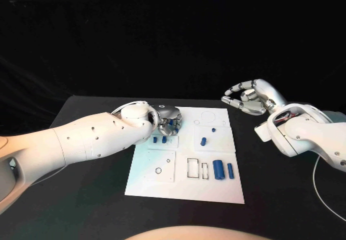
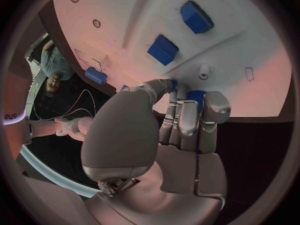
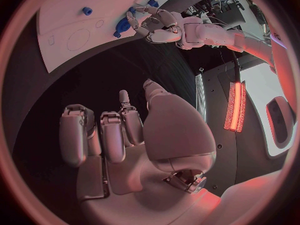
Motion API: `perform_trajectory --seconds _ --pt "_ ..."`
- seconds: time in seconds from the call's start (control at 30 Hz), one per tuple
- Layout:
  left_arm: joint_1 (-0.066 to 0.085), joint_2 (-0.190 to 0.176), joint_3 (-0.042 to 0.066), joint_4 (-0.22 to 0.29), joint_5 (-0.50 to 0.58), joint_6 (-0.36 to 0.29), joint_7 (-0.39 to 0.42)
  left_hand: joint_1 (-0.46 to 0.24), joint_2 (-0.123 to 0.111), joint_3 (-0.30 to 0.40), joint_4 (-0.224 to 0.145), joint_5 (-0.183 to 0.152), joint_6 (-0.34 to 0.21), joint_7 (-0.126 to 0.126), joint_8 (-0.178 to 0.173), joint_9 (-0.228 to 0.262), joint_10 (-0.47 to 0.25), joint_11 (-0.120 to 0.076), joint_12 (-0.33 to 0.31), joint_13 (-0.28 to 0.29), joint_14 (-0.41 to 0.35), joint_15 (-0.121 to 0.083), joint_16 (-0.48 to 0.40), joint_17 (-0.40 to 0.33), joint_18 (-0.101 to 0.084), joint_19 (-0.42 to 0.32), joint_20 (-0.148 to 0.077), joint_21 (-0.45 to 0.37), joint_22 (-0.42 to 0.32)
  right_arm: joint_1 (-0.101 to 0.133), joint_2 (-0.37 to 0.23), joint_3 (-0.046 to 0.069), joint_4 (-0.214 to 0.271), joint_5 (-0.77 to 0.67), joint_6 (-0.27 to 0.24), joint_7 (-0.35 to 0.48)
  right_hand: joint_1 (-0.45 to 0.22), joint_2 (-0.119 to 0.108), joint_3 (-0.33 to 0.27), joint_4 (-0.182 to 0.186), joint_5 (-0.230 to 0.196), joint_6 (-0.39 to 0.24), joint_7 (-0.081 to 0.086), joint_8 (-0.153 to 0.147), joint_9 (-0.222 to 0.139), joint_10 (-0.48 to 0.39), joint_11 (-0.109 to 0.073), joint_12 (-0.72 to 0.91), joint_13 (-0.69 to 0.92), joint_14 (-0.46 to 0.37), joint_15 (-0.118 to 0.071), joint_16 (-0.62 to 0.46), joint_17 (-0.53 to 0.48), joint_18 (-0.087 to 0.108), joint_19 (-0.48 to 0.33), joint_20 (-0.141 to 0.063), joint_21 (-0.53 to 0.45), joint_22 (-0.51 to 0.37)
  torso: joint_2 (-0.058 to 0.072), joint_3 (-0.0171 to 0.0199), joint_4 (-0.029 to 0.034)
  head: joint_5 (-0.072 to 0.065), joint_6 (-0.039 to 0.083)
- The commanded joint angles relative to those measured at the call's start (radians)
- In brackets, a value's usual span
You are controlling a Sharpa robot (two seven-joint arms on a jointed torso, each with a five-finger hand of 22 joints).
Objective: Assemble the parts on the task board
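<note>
The left hand (image 1: pixel 168 121) pinches a blue part (image 2: pixel 195 96) over the task board (image 1: pixel 158 180), right hand (image 1: pixel 249 97) curled idle; a tilted insertion may jam or knock the 2 neighbouring parts (image 1: pixel 159 141) just beside its fingertips.

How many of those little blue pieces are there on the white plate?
7: two blocks near the left hand, one under its fingers, two small pieces mid-board, a thick cylinder and thin rod side by side. The hand may hide more.

White arms (image 1: pixel 94 137), silver fingers (image 1: pixel 238 92), seemingly small dark screws.
</note>
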Motion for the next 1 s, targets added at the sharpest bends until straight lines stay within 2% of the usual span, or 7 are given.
perform_trajectory --seconds 0.03,0.5,0.77,1.0 --pt "-0.008 0.004 -0.003 -0.002 -0.001 0.007 0.009 -0.003 0.007 0.012 -0.004 -0.007 0.011 0.001 -0.012 -0.007 0.012 0.001 -0.025 -0.021 0.004 -0.002 0.006 -0.003 -0.009 -0.001 0.000 0.006 0.002 -0.001 0.001 0.000 0.001 -0.004 0.010 0.007 -0.007 0.005 -0.005 -0.002 0.003 -0.009 -0.001 0.005 0.002 -0.004 -0.001 0.001 0.089 0.068 -0.009 -0.006 0.101 0.009 0.012 -0.005 -0.002 0.129 0.001 0.0003 -0.0009 0.001 0.000" --pt "-0.010 -0.013 -0.002 0.012 0.027 -0.075 0.023 -0.019 0.003 0.028 -0.022 -0.006 0.041 0.009 -0.032 -0.020 0.054 0.007 -0.073 -0.051 0.008 0.003 0.010 -0.015 -0.009 -0.001 0.004 0.014 0.010 -0.001 0.000 0.000 0.001 -0.005 0.009 0.006 -0.007 0.005 -0.005 -0.002 0.003 -0.009 -0.001 0.005 0.002 -0.004 -0.001 0.001 0.089 0.068 -0.009 -0.006 0.101 0.009 0.012 -0.005 -0.002 0.129 -0.001 0.0000 -0.0002 -0.001 0.005" --pt "-0.009 -0.049 0.008 0.051 0.067 -0.138 0.029 -0.043 -0.003 0.020 -0.015 -0.008 0.057 0.011 -0.040 -0.024 0.074 0.008 -0.093 -0.062 0.015 0.004 0.015 -0.015 -0.012 0.007 0.004 0.023 0.022 -0.001 -0.002 0.000 0.000 -0.005 0.007 0.006 -0.007 0.005 -0.005 -0.002 0.003 -0.009 -0.001 0.005 0.002 -0.004 -0.001 0.001 0.089 0.068 -0.009 -0.006 0.101 0.009 0.012 -0.005 -0.002 0.129 -0.002 -0.0002 0.0019 -0.001 0.014" --pt "-0.009 -0.090 0.030 0.094 0.087 -0.146 0.019 -0.048 -0.006 0.017 -0.013 -0.008 0.061 0.010 -0.042 -0.025 0.079 0.008 -0.098 -0.064 0.016 0.003 0.015 -0.018 -0.012 0.009 0.004 0.025 0.026 -0.001 -0.003 0.000 0.000 -0.005 0.007 0.006 -0.007 0.005 -0.005 -0.002 0.003 -0.009 -0.001 0.005 0.002 -0.004 -0.001 0.001 0.089 0.068 -0.009 -0.006 0.101 0.009 0.012 -0.005 -0.002 0.129 0.000 -0.0004 0.0007 0.001 0.017"
